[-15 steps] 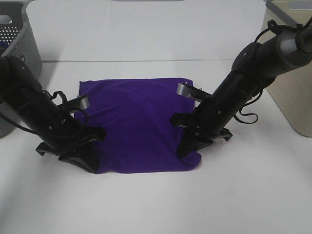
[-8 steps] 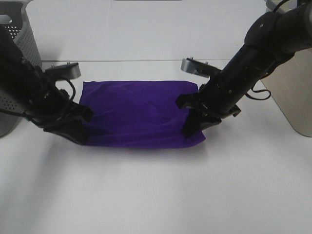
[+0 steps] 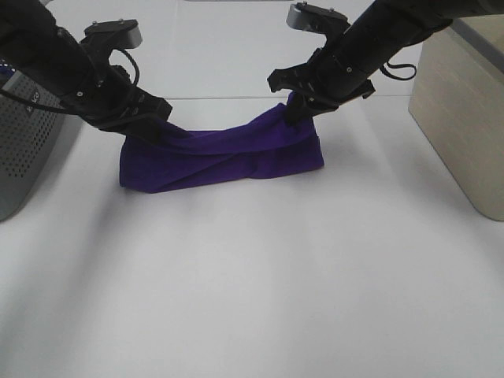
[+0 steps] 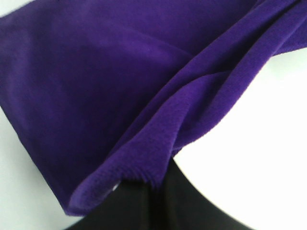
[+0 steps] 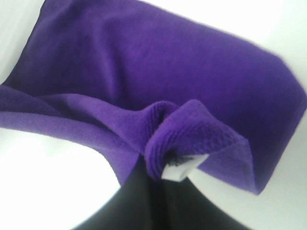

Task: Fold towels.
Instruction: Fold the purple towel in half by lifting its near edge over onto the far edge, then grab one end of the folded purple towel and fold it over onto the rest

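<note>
The deep purple towel (image 3: pixel 224 156) hangs folded over between my two grippers, its lower part resting on the white table (image 3: pixel 252 276). My left gripper (image 3: pixel 148 126) is shut on the towel's left corner, held above the table. My right gripper (image 3: pixel 298 109) is shut on the right corner. In the left wrist view the cloth (image 4: pixel 120 81) drapes from the dark jaws. In the right wrist view the cloth (image 5: pixel 158 72) bunches at the jaws, and its small white tag (image 5: pixel 184 167) shows at the pinched edge.
A grey perforated basket (image 3: pixel 27 150) stands at the left edge. A beige bin (image 3: pixel 461 102) stands at the right. Open table lies in front of the towel.
Both grippers have lifted the towel's near corners up and carried them toward the far edge. The flat cloth now folds over and hangs in a sagging band.
</note>
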Controlling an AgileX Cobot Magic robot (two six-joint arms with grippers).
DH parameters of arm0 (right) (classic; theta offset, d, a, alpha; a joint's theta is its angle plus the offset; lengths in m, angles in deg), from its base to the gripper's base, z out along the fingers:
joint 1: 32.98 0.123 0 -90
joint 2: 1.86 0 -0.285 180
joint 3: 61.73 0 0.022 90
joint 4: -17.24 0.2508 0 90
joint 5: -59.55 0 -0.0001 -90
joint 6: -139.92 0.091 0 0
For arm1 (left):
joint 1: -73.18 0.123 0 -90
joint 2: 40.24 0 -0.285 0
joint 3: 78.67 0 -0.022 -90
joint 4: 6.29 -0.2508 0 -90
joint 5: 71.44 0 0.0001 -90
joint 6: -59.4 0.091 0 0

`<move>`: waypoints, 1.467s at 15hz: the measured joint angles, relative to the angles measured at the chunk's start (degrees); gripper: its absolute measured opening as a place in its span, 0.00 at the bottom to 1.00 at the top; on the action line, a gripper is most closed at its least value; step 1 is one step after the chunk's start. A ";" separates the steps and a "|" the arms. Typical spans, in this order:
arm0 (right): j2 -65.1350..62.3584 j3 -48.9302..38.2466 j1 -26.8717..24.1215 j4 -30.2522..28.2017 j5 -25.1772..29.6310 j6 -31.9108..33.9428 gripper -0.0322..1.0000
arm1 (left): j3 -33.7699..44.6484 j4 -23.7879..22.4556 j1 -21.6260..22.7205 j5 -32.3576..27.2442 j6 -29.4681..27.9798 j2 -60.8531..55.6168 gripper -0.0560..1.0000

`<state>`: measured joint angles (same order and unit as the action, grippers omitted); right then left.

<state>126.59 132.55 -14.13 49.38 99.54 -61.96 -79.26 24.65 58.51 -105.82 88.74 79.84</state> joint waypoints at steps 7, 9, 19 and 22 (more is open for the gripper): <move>15.93 19.31 0.00 -9.57 -1.26 5.67 0.07 | -21.83 -6.02 0.74 1.49 0.40 17.42 0.05; 16.27 19.42 0.00 -10.71 -2.52 6.30 0.10 | -23.26 -9.74 0.74 0.23 0.40 19.77 0.05; 17.76 20.57 0.00 -16.67 -0.46 8.19 0.78 | -26.36 -14.27 0.74 -6.99 -5.61 20.91 0.75; 14.38 23.43 0.00 -19.60 9.05 8.19 0.81 | -35.75 -18.85 0.74 -19.25 -12.83 20.91 0.81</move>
<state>140.97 155.99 -14.13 29.79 108.60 -53.77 -115.02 5.80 59.25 -125.07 75.90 100.76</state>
